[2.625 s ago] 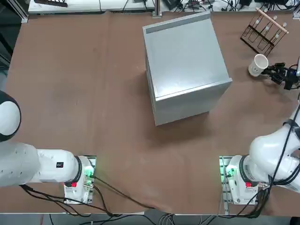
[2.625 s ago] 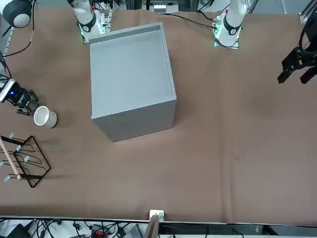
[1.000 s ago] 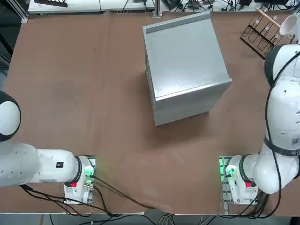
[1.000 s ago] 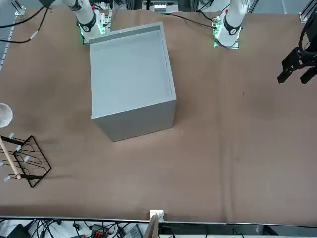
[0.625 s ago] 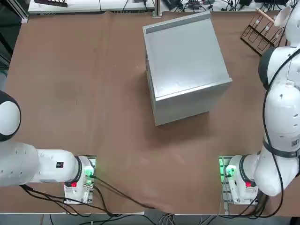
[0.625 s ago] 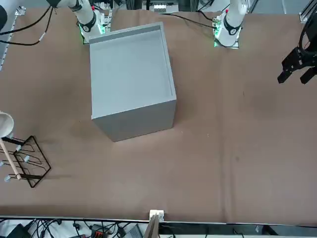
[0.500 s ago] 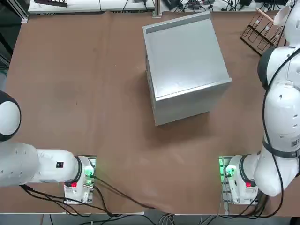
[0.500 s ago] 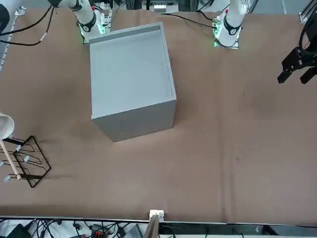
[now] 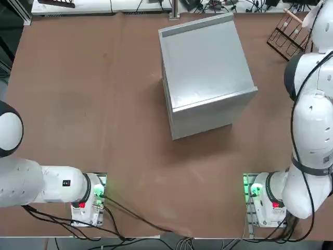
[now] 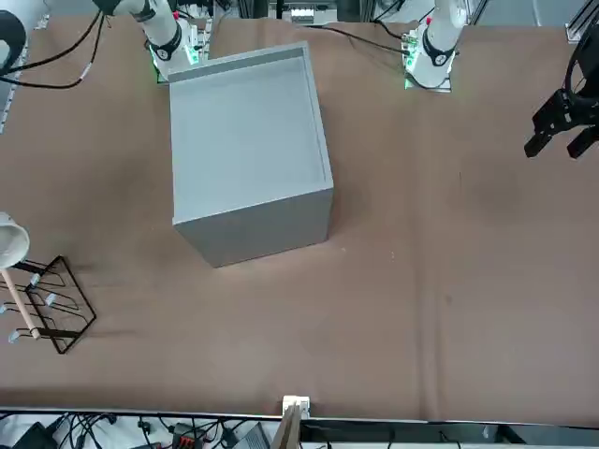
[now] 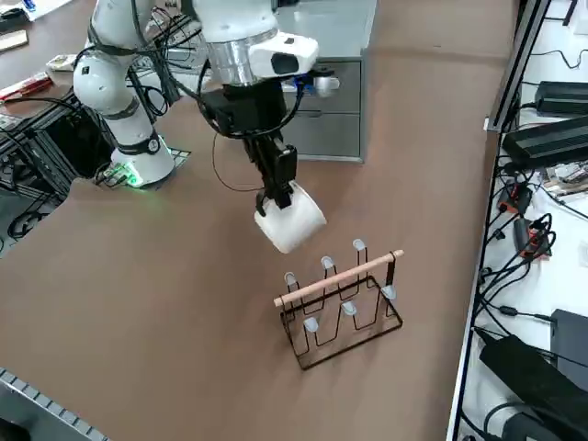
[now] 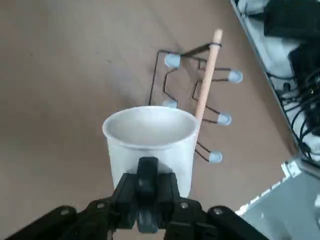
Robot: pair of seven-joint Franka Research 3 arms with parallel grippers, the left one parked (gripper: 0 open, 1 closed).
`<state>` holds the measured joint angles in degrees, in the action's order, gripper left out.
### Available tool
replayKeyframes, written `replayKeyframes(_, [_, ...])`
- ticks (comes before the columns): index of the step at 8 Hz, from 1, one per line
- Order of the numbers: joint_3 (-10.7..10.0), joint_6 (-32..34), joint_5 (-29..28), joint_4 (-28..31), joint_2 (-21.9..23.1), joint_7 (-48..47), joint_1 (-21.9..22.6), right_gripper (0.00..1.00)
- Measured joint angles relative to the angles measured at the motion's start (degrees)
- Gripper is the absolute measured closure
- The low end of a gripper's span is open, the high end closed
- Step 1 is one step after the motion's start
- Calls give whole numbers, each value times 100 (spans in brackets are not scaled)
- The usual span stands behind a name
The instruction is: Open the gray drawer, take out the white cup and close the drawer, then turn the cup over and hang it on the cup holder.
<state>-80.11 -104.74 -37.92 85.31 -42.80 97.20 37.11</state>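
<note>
Lifted off the counter (image 9: 93,78) since the earliest frames, the cup (image 11: 289,219) now hangs in the air just above the rack (image 11: 342,296), carried there by the right arm; the claw (image 11: 279,192) is clamped on it. Side view shows it tilted, well clear of the counter, beside the rack's long wooden rod; wrist view and side view both show the pinch on the cup (image 12: 151,137) wall, its mouth facing away toward the rack (image 12: 197,90) and blue-tipped pegs. Overhead the arm hides the claw, and only a sliver of cup (image 9: 310,16) shows by the rack (image 9: 287,35); front view catches the cup (image 10: 13,239) at the frame edge over the rack (image 10: 42,304). Cabinet (image 9: 205,73) stands apart from the rack, drawer (image 11: 320,94) shut.
</note>
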Motion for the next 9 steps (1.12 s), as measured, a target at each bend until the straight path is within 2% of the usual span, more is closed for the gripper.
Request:
replayKeyframes(2, [323, -272, 804, 6, 177, -718, 168, 80])
replayKeyframes(3, [619, -470, 1390, 62, 475, -1156, 161, 80])
replayKeyframes(5, [1357, -718, 2651, 275, 1274, -2119, 48, 80])
replayKeyframes(6, [1828, -738, 3263, 350, 1643, -2600, -111, 80])
replayKeyframes(7, [2291, -753, 3874, 416, 1940, -3094, -283, 80])
replayKeyframes(9, [2974, -947, 4988, 660, 2350, -4101, -448, 80])
